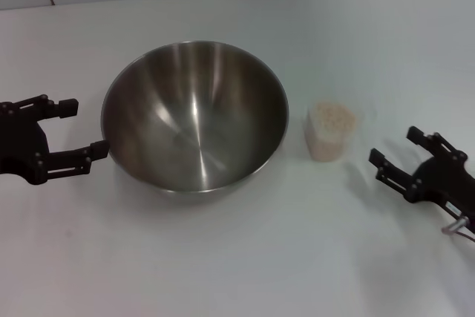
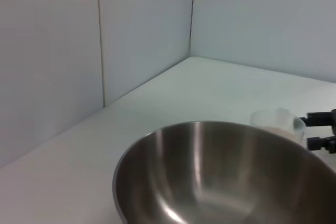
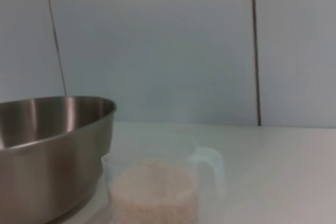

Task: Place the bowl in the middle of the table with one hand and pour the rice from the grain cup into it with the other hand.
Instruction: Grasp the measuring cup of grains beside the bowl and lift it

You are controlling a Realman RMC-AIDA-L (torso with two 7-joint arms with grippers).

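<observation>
Both grippers sit at the sides of the head view, fingers spread apart and holding nothing. Left gripper (image 1: 73, 134) has a fingertip right at the rim of the bowl (image 1: 194, 116), so the bowl looks roughly placed mid-table (image 1: 223, 257), though whether it's let go or about to grab I can't tell. Right gripper (image 1: 399, 155) is near the grain cup (image 1: 329, 131) but not touching. Cup stands upright just beside the bowl, full of rice (image 1: 332, 116), so I'd say all of the pouring is left.

Right wrist view shows the cup's handle (image 3: 207, 169), which the head view barely gives. Left wrist view catches the right gripper's fingertips (image 2: 320, 128) beyond the cup.
</observation>
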